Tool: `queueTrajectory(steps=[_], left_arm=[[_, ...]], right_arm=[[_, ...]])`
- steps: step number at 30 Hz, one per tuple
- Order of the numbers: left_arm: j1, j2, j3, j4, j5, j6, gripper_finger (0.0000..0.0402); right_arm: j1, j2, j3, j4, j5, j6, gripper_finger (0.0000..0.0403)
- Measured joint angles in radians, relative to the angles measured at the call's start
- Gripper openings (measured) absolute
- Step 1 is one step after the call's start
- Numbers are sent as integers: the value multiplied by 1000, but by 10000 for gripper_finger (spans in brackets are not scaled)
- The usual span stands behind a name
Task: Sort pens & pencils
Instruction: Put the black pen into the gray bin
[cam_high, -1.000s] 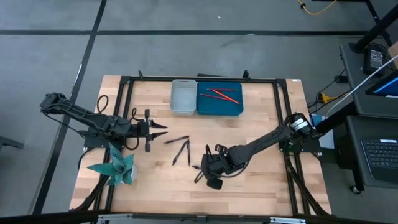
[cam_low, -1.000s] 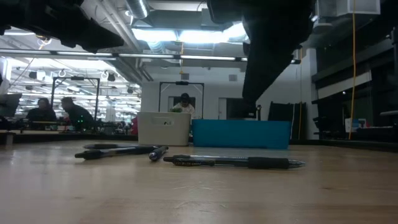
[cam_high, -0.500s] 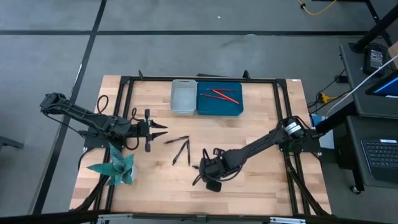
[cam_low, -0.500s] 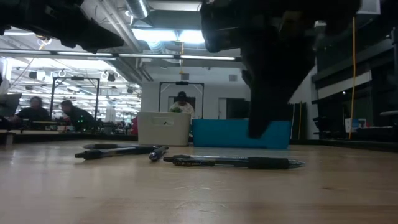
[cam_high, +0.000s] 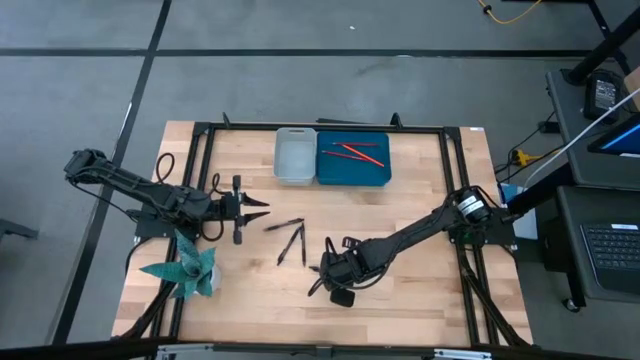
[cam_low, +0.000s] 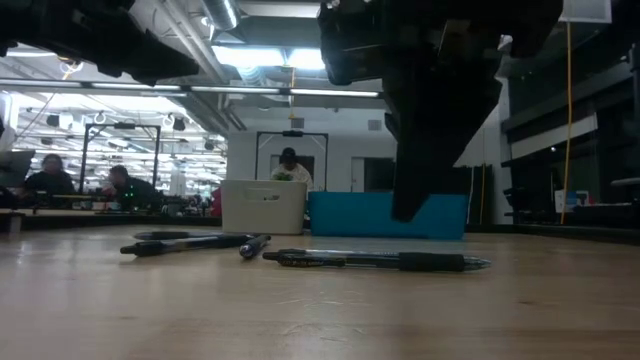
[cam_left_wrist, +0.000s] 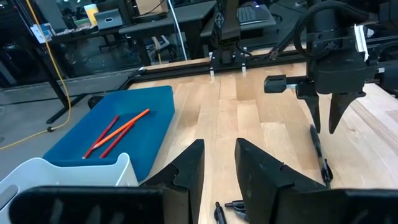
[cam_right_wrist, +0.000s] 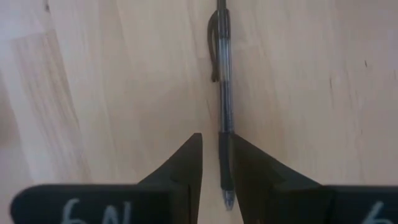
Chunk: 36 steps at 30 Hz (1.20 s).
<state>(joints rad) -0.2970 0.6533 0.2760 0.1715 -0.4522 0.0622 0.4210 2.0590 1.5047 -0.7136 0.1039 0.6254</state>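
Observation:
One black pen (cam_right_wrist: 222, 81) lies flat on the wood table near its front middle; it also shows in the low view (cam_low: 370, 260). My right gripper (cam_right_wrist: 217, 140) points down just above it, open by a narrow gap. Its fingers stand either side of the pen's grip section and are clear of the table (cam_low: 412, 210). Three more black pens (cam_high: 292, 238) lie loose left of it. Red-orange pencils (cam_high: 352, 152) lie in the blue tray (cam_high: 328, 175). My left gripper (cam_high: 252, 208) waits open at the table's left, pointing right.
A white bin (cam_high: 294, 158) stands against the blue tray's left side at the table's far middle. A teal crumpled thing (cam_high: 186, 268) sits near the front left corner. Black frame rails (cam_high: 200, 170) run round the table. People sit in the room beyond (cam_low: 120, 182).
My right gripper has sunk toward the pen at the front middle and shifted slightly toward the table's left. The pens and pencils have not moved.

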Motion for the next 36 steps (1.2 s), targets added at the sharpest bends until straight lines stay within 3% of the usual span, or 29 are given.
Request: queueTrajectory(steps=[30,36], left_arm=[[0,0,0,-13,0,0,85],[0,0,0,-14,0,-1,85]], right_arm=[[-7,109,-1,-15,-39,-6,81],[-12,109,-2,-15,-50,-5,37]])
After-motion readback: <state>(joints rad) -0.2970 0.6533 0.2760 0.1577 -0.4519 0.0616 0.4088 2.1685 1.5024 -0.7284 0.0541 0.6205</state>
